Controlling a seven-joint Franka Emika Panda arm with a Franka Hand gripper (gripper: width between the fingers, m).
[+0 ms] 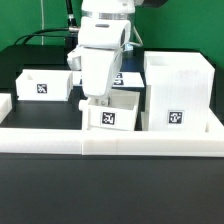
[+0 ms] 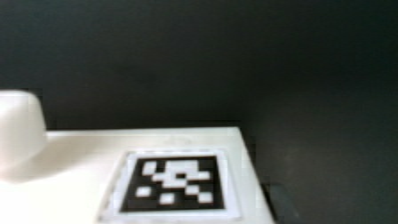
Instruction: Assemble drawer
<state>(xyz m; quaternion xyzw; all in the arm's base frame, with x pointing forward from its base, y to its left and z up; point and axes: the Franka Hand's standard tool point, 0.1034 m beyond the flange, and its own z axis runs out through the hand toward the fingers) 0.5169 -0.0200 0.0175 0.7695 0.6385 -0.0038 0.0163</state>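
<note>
The tall white case (image 1: 178,92) stands at the exterior view's right, its tag facing front. One small open-top tray (image 1: 113,113) sits in the middle beside the case, and a second tray (image 1: 45,85) sits at the left. My gripper (image 1: 94,100) points down at the middle tray's left wall, and its fingertips are hidden behind the hand and that wall. The wrist view shows a white tagged surface (image 2: 178,180) very close, a rounded white part (image 2: 18,130) at one side and dark table beyond. It does not show the jaws plainly.
A long low white rail (image 1: 110,142) runs across the table just in front of the trays, and another rail (image 1: 5,108) is at the left. The black table top (image 1: 40,55) lies behind the trays, with cables at the back.
</note>
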